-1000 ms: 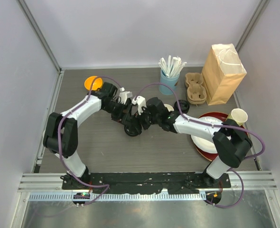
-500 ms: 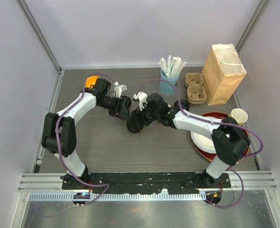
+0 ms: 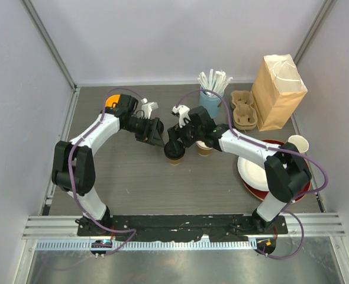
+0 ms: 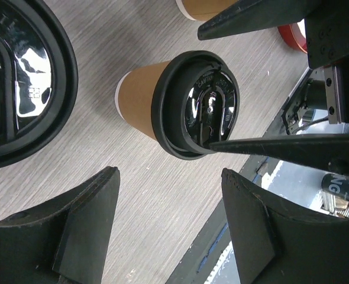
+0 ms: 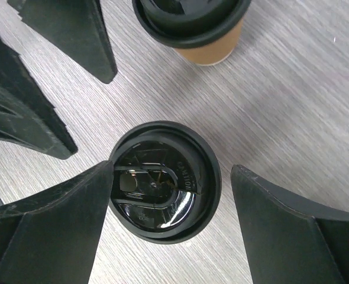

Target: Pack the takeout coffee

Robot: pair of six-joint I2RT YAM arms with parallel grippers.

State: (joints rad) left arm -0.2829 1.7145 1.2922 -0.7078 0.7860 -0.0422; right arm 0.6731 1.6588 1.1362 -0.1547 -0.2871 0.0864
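A kraft-brown takeout coffee cup [image 3: 174, 151] with a black lid [image 5: 162, 180] stands upright mid-table. My right gripper [image 5: 173, 171] hangs open over it, a finger on each side of the lid and the right one clearly apart from it. Open too, my left gripper [image 4: 168, 173] holds nothing, just left of that cup [image 4: 140, 100], over bare table. A second lidded cup [image 5: 192, 26] stands close by the left gripper, its lid [image 4: 20, 83] large in the left wrist view. Another kraft cup [image 3: 204, 148] stands to the right of the first.
At the back right are a light-blue cup of white straws [image 3: 211, 97], a pulp cup carrier [image 3: 243, 110] and a brown paper bag [image 3: 278, 89]. A red plate [image 3: 252, 188] with a white dish and a pale yellow cup [image 3: 297, 144] sit at the right. An orange object [image 3: 110, 102] lies back left.
Both grippers were crowded round the lidded cup. My left gripper has moved slightly up and toward the back. The right gripper and the cup have shifted a little right and toward the back.
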